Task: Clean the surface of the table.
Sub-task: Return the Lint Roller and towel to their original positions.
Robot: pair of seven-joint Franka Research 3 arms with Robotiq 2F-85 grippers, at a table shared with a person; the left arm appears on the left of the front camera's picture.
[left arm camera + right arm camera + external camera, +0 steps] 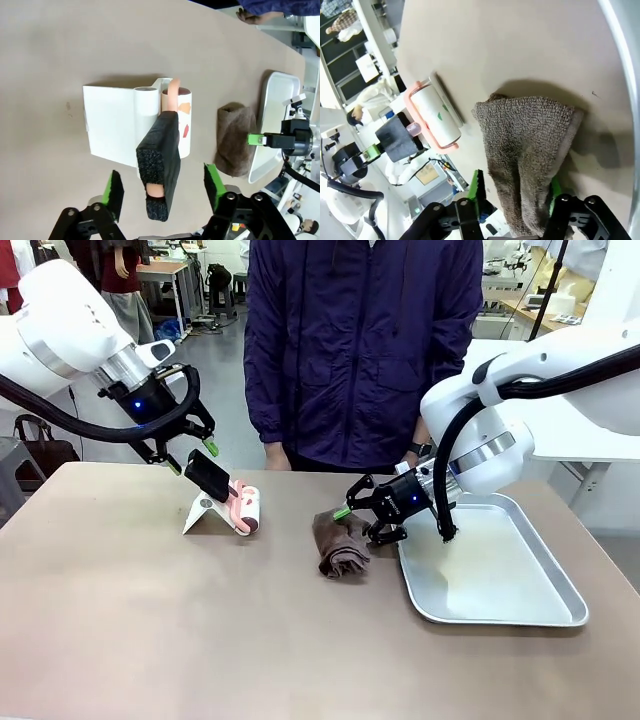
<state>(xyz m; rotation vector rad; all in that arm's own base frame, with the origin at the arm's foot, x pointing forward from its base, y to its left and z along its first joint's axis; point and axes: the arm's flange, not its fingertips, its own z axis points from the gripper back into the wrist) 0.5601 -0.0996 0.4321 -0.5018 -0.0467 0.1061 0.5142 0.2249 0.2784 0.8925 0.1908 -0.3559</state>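
Observation:
The taupe-brown table (150, 640) carries a lint roller (243, 508) in a white stand (203, 512). The roller's black foam handle (160, 160) slants up between the green pads (114, 192) of my left gripper (193, 460), which is open and straddles the handle without clamping it. A crumpled brown towel (340, 543) lies mid-table beside the tray. My right gripper (365, 523) is low over the towel's far end and open. In the right wrist view the towel (530, 150) runs between its spread fingers (477, 192).
A shallow silver tray (530, 605) sits at the right, its left rim close to the towel and the right gripper. A person in a dark purple jacket (360, 340) stands at the far edge, hands down. The front half of the table is bare.

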